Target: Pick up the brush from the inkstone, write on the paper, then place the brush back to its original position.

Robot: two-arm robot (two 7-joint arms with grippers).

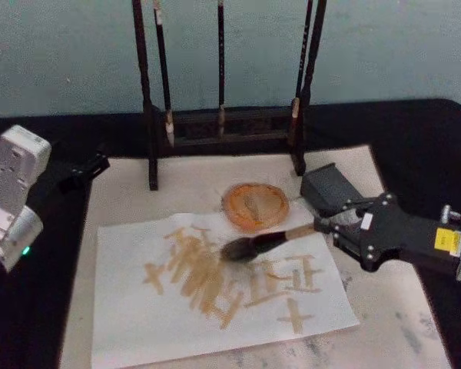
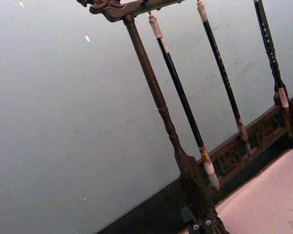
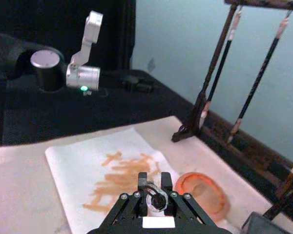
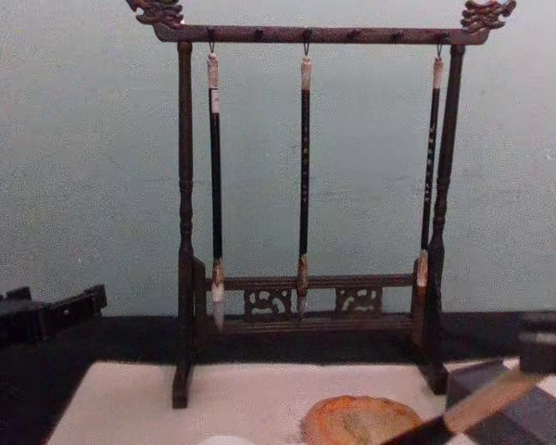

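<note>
The right gripper [image 1: 326, 227] holds the brush [image 1: 253, 246] handle in closed fingers, bristles over the paper [image 1: 138, 315], near the inkstone [image 1: 253, 206]. The left gripper [image 1: 81, 171] rests far left.

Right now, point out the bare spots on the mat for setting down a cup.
Free: mat between the brush rack's left foot and the paper; also right of the paper's front corner. Crowded: inkstone, grey block, right gripper holding the brush. Left gripper parked left.
</note>
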